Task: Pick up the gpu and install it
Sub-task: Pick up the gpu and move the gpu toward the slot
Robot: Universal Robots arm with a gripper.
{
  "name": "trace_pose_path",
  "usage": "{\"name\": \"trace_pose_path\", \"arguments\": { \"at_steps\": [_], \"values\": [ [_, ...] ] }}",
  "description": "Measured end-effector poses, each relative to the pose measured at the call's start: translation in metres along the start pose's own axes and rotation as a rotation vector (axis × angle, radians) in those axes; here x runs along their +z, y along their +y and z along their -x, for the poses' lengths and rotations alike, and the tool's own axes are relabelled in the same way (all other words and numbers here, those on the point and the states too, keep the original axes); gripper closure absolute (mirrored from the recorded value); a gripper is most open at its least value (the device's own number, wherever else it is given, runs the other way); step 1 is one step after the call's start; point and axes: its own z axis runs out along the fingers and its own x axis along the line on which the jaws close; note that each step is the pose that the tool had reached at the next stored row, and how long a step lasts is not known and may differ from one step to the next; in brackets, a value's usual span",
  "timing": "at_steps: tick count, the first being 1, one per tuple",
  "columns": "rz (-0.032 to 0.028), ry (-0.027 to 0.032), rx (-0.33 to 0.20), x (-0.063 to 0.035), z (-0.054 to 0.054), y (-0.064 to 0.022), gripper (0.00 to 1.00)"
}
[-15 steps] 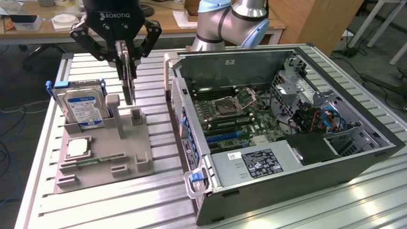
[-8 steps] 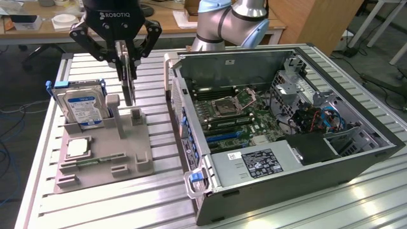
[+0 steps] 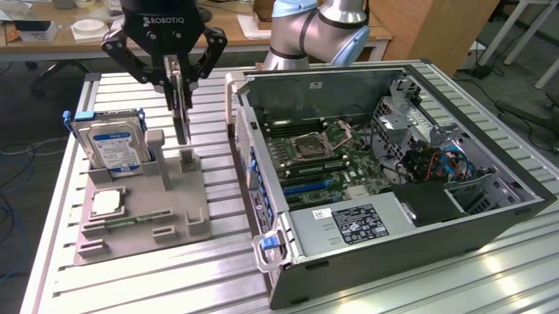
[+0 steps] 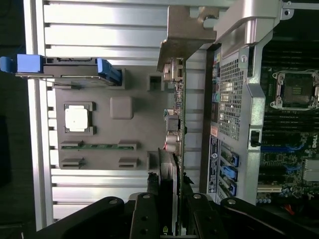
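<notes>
End effector [image 3: 177,98] around upright gpu [image 3: 182,129]

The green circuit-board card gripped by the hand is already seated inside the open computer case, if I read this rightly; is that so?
Not quite. The green circuit-board card is gripped by the hand, but it hangs upright above the grey plastic holder, outside the open black computer case; the exterior view shows this.
</notes>
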Motion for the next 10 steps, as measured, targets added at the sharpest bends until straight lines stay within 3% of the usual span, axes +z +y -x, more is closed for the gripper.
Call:
{"name": "trace_pose_path", "arguments": {
  "at_steps": [10],
  "values": [
    [0.0000, 0.0000, 0.000, 0.0004, 0.019, 0.0000, 0.73]
  ]
}}
